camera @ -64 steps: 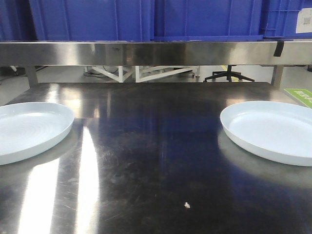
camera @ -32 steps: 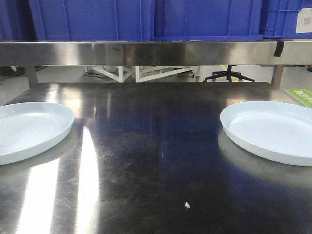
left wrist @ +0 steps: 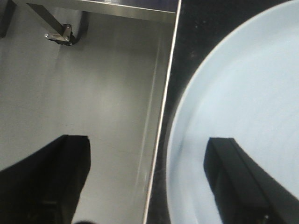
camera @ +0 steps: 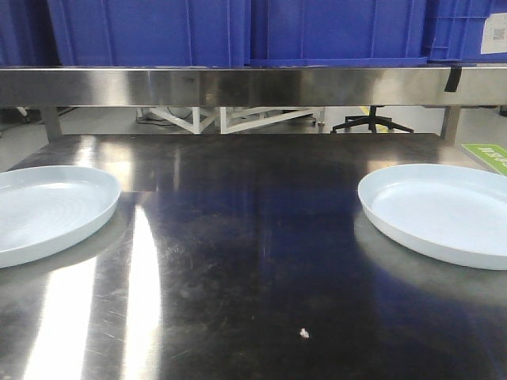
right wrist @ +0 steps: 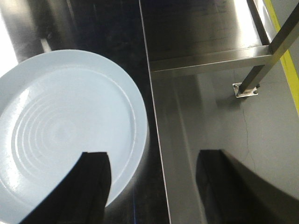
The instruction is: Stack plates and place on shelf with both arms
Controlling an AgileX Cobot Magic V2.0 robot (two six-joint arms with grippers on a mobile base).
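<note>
**Plates unmoved, both jaws spread at the rims**

Your left jaws stand wide open, one finger over the left plate (left wrist: pixel 243 93), the other past the tabletop (camera: pixel 253 237) edge. Your right jaws, also open, straddle the rim of the right plate (right wrist: pixel 60 130). Since half a second ago neither plate has shifted: they sit at 9 and 3 o'clock, well apart.

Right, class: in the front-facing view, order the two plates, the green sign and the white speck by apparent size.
1. The left plate and the right plate: they look alike and both are cropped by the frame, so they tie.
2. The green sign, also cropped.
3. The white speck.
</note>
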